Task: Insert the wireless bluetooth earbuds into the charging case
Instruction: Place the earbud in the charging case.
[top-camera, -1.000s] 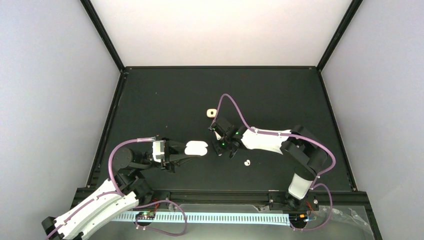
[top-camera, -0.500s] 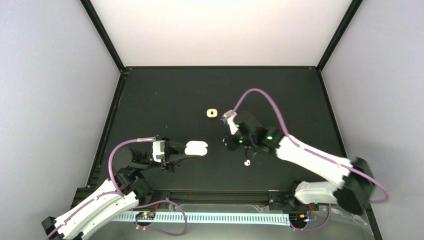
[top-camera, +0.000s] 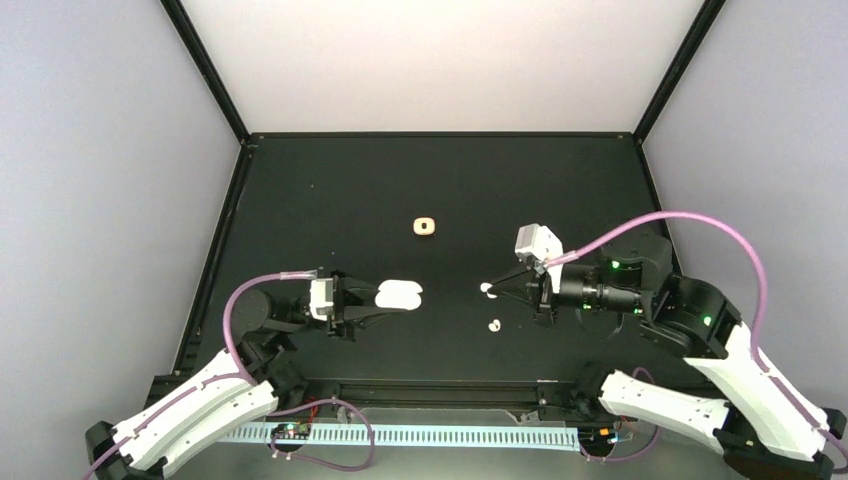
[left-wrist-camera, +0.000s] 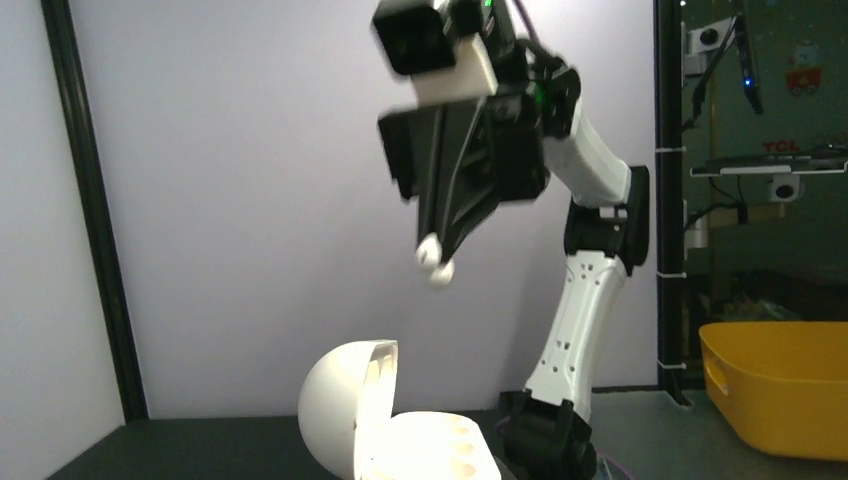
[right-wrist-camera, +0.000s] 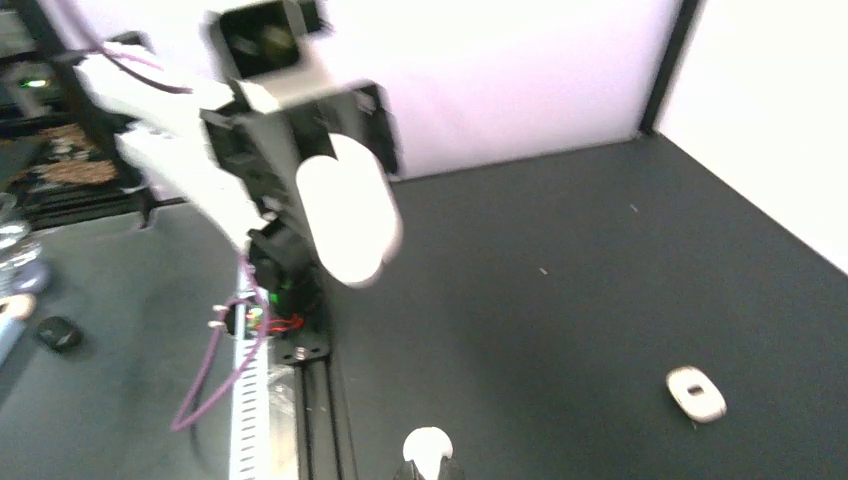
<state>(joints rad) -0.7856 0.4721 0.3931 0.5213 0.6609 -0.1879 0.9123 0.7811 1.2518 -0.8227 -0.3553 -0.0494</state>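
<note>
Jaws of the left gripper (top-camera: 383, 302) are closed on the charging case (top-camera: 398, 295), at the left part of the bench (top-camera: 330, 190). Its lid stands open, and the white base with its hollows faces up. Further right and toward the back, a small cream rounded block (top-camera: 425, 227) lies alone. Next comes the right gripper (top-camera: 491, 290), with its jaws pressed together on one white earbud (top-camera: 485, 288), held in the air near the case but apart from it. A second earbud (top-camera: 493, 325) lies on the bench just in front of that gripper.

I judge the earbuds to be very light, hard and smooth, so one can slip or turn between the jaws. A hold across the thicker body looks safest, with only mild pressure. The case also seems light and glossy, and it is best held at its base so that the lid is free.
</note>
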